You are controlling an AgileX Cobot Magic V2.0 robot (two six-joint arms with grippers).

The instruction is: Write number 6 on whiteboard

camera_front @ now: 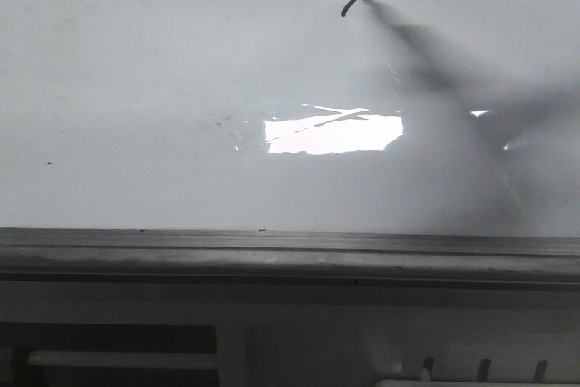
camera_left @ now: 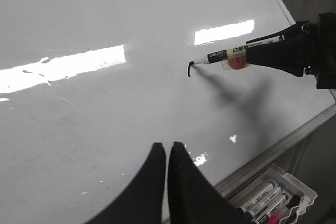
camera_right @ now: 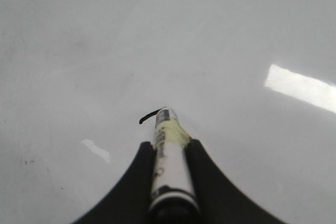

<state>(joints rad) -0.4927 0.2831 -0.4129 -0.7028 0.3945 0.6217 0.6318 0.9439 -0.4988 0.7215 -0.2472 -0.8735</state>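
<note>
The number 6 [camera_front: 349,6] is only a short curved hook so far, far up the whiteboard [camera_front: 163,115] from the bright glare [camera_front: 333,133]. The right gripper [camera_right: 170,156] clamps the marker [camera_left: 226,54] — tip touching the stroke's end; keep pressure even. The left gripper [camera_left: 169,153] hangs closed, empty.
</note>
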